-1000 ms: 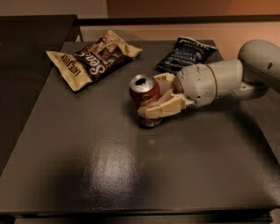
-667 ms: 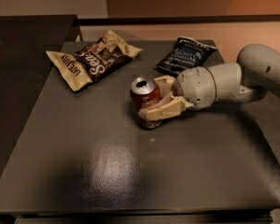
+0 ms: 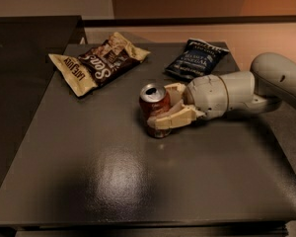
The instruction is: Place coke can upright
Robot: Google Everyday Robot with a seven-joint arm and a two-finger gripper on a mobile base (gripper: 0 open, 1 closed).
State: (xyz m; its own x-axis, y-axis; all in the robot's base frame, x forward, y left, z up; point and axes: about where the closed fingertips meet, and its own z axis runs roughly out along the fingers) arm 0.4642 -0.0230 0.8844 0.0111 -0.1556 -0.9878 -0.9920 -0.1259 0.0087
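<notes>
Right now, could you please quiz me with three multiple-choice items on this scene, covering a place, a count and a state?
1. Where is the coke can? A) on a bag B) inside the claw C) at the table's front edge
2. How many snack bags are there? A) one B) two C) four
3. How does the can stand? A) on its side B) upside down C) roughly upright
Key: B, the fingers flank it; B, one brown, one blue; C, its opened top faces up.

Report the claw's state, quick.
Claw: partly open around the coke can, near the middle of the table.
</notes>
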